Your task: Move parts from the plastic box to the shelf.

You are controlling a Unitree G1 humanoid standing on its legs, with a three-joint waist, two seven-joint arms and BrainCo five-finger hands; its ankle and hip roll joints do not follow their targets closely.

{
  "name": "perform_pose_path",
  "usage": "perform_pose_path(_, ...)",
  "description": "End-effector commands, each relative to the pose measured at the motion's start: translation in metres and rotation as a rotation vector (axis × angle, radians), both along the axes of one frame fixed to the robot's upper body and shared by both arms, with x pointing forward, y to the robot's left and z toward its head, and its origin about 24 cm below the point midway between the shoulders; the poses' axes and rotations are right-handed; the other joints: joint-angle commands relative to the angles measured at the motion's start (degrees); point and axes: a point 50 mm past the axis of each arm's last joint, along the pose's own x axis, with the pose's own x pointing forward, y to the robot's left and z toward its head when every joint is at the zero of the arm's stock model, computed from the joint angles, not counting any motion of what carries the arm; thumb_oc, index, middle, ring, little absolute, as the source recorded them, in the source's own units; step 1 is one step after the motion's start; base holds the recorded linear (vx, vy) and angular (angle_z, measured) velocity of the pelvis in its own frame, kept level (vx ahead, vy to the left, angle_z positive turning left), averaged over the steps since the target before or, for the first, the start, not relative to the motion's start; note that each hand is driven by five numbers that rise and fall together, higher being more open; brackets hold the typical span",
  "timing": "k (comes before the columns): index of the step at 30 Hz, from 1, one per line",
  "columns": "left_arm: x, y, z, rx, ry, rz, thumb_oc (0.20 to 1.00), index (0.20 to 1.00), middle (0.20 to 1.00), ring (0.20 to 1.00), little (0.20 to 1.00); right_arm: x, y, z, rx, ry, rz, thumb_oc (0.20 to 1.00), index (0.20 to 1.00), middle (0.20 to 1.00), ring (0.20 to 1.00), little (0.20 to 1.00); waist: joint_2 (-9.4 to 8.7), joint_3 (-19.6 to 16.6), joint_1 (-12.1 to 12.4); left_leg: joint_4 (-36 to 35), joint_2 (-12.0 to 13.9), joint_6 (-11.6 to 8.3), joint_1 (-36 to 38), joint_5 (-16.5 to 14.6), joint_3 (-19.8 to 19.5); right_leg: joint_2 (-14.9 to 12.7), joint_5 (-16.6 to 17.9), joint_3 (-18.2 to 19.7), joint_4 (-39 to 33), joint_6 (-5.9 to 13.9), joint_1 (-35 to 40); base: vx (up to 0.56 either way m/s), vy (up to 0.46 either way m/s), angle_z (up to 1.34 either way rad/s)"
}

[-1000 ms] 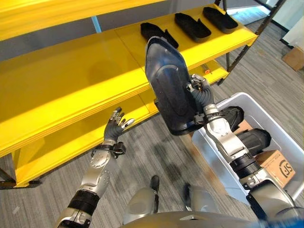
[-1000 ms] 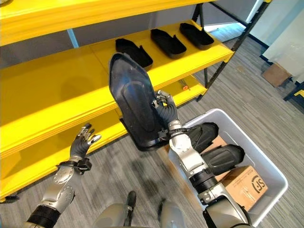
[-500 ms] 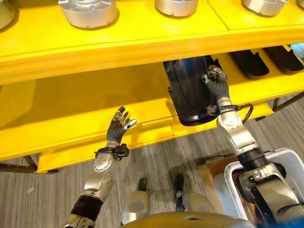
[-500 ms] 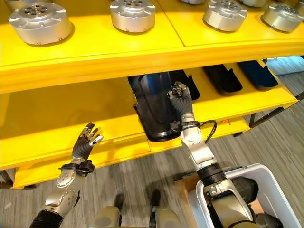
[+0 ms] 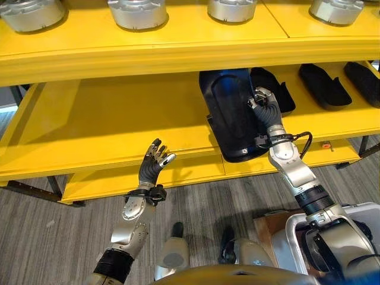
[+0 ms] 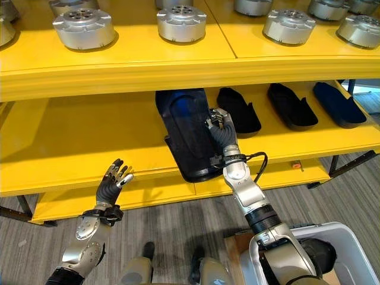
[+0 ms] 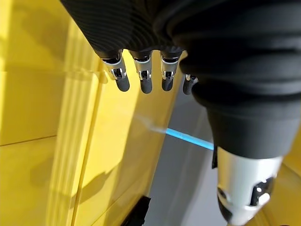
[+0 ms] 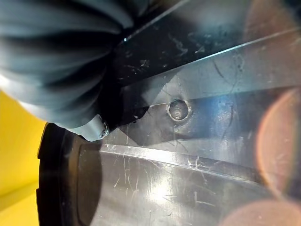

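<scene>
Fingers of our right hand curl round the edge of a large black part, gripping it. The part is held tilted above the middle board of the yellow shelf, its near end over the front lip, just beside three smaller black parts lined up on the same board. Silver discs stand on the board above. Our left hand hangs open before the shelf, fingers spread, holding nothing. A corner of the plastic box shows beside our right arm.
</scene>
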Motion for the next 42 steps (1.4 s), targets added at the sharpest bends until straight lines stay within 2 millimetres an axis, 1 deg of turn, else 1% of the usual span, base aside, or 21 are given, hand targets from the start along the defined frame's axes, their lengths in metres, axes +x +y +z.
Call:
perform_pose_path(1, 0.006, 0.003, 0.021, 0.037, -0.11, 0.001, 1.0, 1.0, 1.0, 1.0, 1.0, -0.006, 0.003, 0.036, 0.088, -0.182, 0.013, 0.2, 0.2, 0.2, 0.2, 0.2, 1.34, -1.4, -0.4, -3.1, 3.0, -1.92, 4.7, 4.3, -1.4, -3.9, 0.0, 0.0, 0.1, 5.45, 5.7, 0.13, 0.353, 0.62)
perform_pose_path(2, 0.004, 0.006, 0.022, 0.045, -0.115, -0.001, 1.0, 1.0, 1.0, 1.0, 1.0, -0.007, 0.003, 0.033, 0.088, -0.173, 0.009, 0.2, 0.2, 0.2, 0.2, 0.2, 1.42, -1.2, 0.1, -1.1, 0.7, -1.45, 4.5, 2.2, -0.5, -6.1, 0.7, -0.2, 0.0, 6.54, 6.9, 0.13, 0.359, 0.22)
perform_pose_path(5, 0.005, 0.008, 0.024, 0.049, -0.122, 0.008, 1.0, 1.0, 1.0, 1.0, 1.0, -0.005, 0.003, 0.03, 0.09, -0.156, -0.006, 0.2, 0.2, 0.2, 0.2, 0.2, 1.36, -1.1, 1.1, -0.3, -1.1, -1.01, 3.7, 1.1, 0.4, -8.0, 1.9, -0.7, -1.6, 7.75, 8.0, 0.07, 0.23, 0.16)
perform_pose_path(10, 0.007, 0.007, 0.028, 0.063, -0.137, -0.008, 1.0, 1.0, 1.0, 1.0, 1.0, 0.001, 0.004, 0.034, 0.073, -0.156, -0.016, 0.2, 0.2, 0.2, 0.2, 0.2, 1.17, -0.7, 2.1, 0.7, -2.3, -1.04, 1.8, 0.8, 0.0, -9.0, 2.3, -2.0, -2.8, 8.17, 8.5, 0.02, 0.074, 0.25)
perform_pose_path(11, 0.008, 0.007, 0.03, 0.066, -0.143, -0.013, 1.0, 1.0, 1.0, 1.0, 1.0, 0.007, 0.001, 0.039, 0.065, -0.158, -0.04, 0.2, 0.2, 0.2, 0.2, 0.2, 1.03, 0.1, 3.0, 1.0, -2.8, -1.21, 0.6, 1.1, -0.2, -9.3, 2.6, -2.5, -3.0, 8.28, 8.2, -0.03, 0.023, 0.27)
perform_pose_path(14, 0.01, 0.004, 0.035, 0.067, -0.164, -0.026, 1.0, 1.0, 1.0, 1.0, 1.0, 0.015, -0.003, 0.047, 0.051, -0.169, -0.084, 0.2, 0.2, 0.2, 0.2, 0.2, 0.97, 1.4, 4.1, 0.9, -3.2, -1.31, -1.1, 1.7, -1.1, -9.5, 2.9, -3.6, -3.4, 8.43, 7.8, -0.02, 0.001, 0.22)
perform_pose_path(20, 0.013, 0.0, 0.048, 0.079, -0.215, -0.062, 1.0, 1.0, 1.0, 1.0, 1.0, 0.039, -0.026, 0.089, 0.009, -0.232, -0.216, 0.2, 0.2, 0.2, 0.2, 0.2, 2.03, 4.8, 5.9, 0.6, -3.4, -2.08, -5.4, 3.8, -3.1, -9.4, 3.1, -6.1, -3.0, 8.24, 4.8, -0.06, -0.016, 0.22)
perform_pose_path(22, 0.013, 0.0, 0.051, 0.079, -0.22, -0.063, 1.0, 1.0, 1.0, 1.0, 1.0, 0.048, -0.034, 0.106, -0.056, -0.239, -0.279, 0.2, 0.2, 0.2, 0.2, 0.2, 2.21, 5.9, 6.4, 0.3, -3.2, -2.03, -6.1, 4.3, -3.1, -9.4, 3.3, -6.2, -3.0, 8.26, 3.8, -0.04, -0.005, 0.19)
perform_pose_path(23, 0.013, 0.0, 0.051, 0.079, -0.221, -0.063, 1.0, 1.0, 1.0, 1.0, 1.0, 0.049, -0.034, 0.106, -0.056, -0.239, -0.278, 0.2, 0.2, 0.2, 0.2, 0.2, 2.22, 5.9, 6.4, 0.3, -3.2, -2.03, -6.2, 4.3, -3.1, -9.4, 3.3, -6.2, -3.0, 8.25, 3.8, -0.05, -0.004, 0.05)
perform_pose_path(24, 0.014, -0.001, 0.055, 0.08, -0.239, -0.06, 1.0, 1.0, 1.0, 1.0, 1.0, 0.053, -0.04, 0.121, -0.066, -0.259, -0.321, 0.2, 0.2, 0.2, 0.2, 0.2, 2.59, 7.1, 6.7, 0.2, -3.1, -1.99, -6.9, 4.5, -3.2, -9.4, 3.3, -6.1, -2.6, 8.23, 2.9, -0.05, 0.003, 0.0)
perform_pose_path(27, 0.014, -0.002, 0.058, 0.071, -0.253, -0.065, 1.0, 1.0, 1.0, 1.0, 1.0, 0.061, -0.053, 0.142, -0.079, -0.26, -0.377, 0.2, 0.2, 0.2, 0.2, 0.2, 3.29, 8.9, 7.1, 0.9, -3.4, -1.99, -8.3, 4.4, -3.5, -9.8, 2.8, -5.6, -1.0, 8.13, 1.2, -0.04, -0.001, -0.02)
perform_pose_path(28, 0.014, -0.002, 0.059, 0.07, -0.254, -0.065, 1.0, 1.0, 1.0, 1.0, 1.0, 0.061, -0.053, 0.143, -0.079, -0.262, -0.377, 0.2, 0.2, 0.2, 0.2, 0.2, 3.32, 8.8, 7.0, 0.8, -3.5, -1.92, -8.5, 4.7, -3.6, -9.8, 3.0, -5.7, -1.1, 8.11, 1.0, -0.04, 0.0, -0.01)
perform_pose_path(30, 0.015, -0.006, 0.063, 0.066, -0.273, -0.081, 1.0, 1.0, 1.0, 1.0, 1.0, 0.066, -0.06, 0.16, -0.09, -0.261, -0.411, 0.2, 0.2, 0.2, 0.2, 0.2, 4.13, 10.5, 7.1, 2.3, -3.8, -1.81, -10.2, 4.3, -3.4, -10.1, 2.6, -5.0, 0.8, 7.93, -1.1, -0.07, 0.023, 0.06)
perform_pose_path(31, 0.015, -0.006, 0.063, 0.066, -0.272, -0.08, 1.0, 1.0, 1.0, 1.0, 1.0, 0.066, -0.06, 0.16, -0.09, -0.261, -0.41, 0.2, 0.2, 0.2, 0.2, 0.2, 4.11, 10.6, 7.1, 2.4, -3.8, -1.86, -10.1, 4.0, -3.3, -10.2, 2.3, -4.9, 1.0, 7.95, -1.1, -0.09, 0.041, 0.0)
perform_pose_path(32, 0.015, -0.011, 0.067, 0.053, -0.292, -0.102, 1.0, 1.0, 1.0, 1.0, 1.0, 0.071, -0.07, 0.164, -0.094, -0.225, -0.455, 0.2, 0.2, 0.2, 0.2, 0.2, 4.7, 11.9, 7.3, 4.1, -4.3, -1.64, -11.5, 3.4, -3.3, -10.3, 2.0, -4.0, 2.8, 7.85, -2.9, -0.06, 0.023, 0.02)
perform_pose_path(34, 0.017, -0.019, 0.071, 0.031, -0.306, -0.13, 1.0, 1.0, 1.0, 1.0, 1.0, 0.074, -0.083, 0.167, -0.105, -0.178, -0.503, 0.2, 0.2, 0.2, 0.2, 0.2, 5.27, 13.1, 7.4, 6.1, -4.7, -1.53, -13.3, 3.0, -3.4, -10.8, 1.7, -4.0, 4.4, 7.77, -4.1, -0.08, 0.019, -0.02)
perform_pose_path(38, 0.019, -0.03, 0.081, 0.009, -0.349, -0.165, 1.0, 1.0, 1.0, 1.0, 1.0, 0.072, -0.102, 0.178, -0.09, -0.163, -0.562, 0.2, 0.2, 0.2, 0.2, 0.2, 5.79, 15.4, 7.0, 9.8, -5.0, -1.26, -16.9, 1.8, -3.3, -11.4, 0.6, -3.1, 8.4, 7.64, -8.1, -0.06, 0.013, 0.05)
perform_pose_path(39, 0.019, -0.03, 0.081, 0.009, -0.349, -0.165, 1.0, 1.0, 1.0, 1.0, 1.0, 0.072, -0.102, 0.178, -0.09, -0.163, -0.562, 0.2, 0.2, 0.2, 0.2, 0.2, 5.78, 15.4, 7.0, 9.8, -5.0, -1.26, -17.0, 1.8, -3.3, -11.4, 0.6, -3.1, 8.5, 7.64, -8.2, -0.06, 0.01, 0.01)
perform_pose_path(40, 0.02, -0.036, 0.083, 0.011, -0.359, -0.181, 1.0, 1.0, 1.0, 1.0, 1.0, 0.069, -0.112, 0.188, -0.095, -0.171, -0.596, 0.2, 0.2, 0.2, 0.2, 0.2, 6.06, 16.6, 6.9, 11.8, -5.1, -1.17, -19.3, 1.3, -3.5, -11.9, 0.1, -2.6, 10.8, 7.61, -10.6, -0.05, 0.007, -0.02)
perform_pose_path(41, 0.021, -0.036, 0.083, 0.011, -0.36, -0.181, 1.0, 1.0, 1.0, 1.0, 1.0, 0.069, -0.112, 0.189, -0.095, -0.172, -0.596, 0.2, 0.2, 0.2, 0.2, 0.2, 6.06, 16.6, 7.0, 12.0, -5.1, -1.17, -19.5, 1.2, -3.4, -11.9, 0.1, -2.5, 11.0, 7.61, -10.8, -0.1, 0.005, 0.0)
perform_pose_path(42, 0.021, -0.039, 0.084, 0.01, -0.358, -0.188, 1.0, 1.0, 1.0, 1.0, 1.0, 0.065, -0.122, 0.197, -0.085, -0.181, -0.629, 0.2, 0.2, 0.2, 0.2, 0.2, 6.22, 17.3, 6.7, 13.8, -5.2, -1.02, -21.7, 0.7, -3.4, -12.0, -0.5, -2.0, 12.8, 7.37, -13.4, -0.05, 0.004, 0.01)
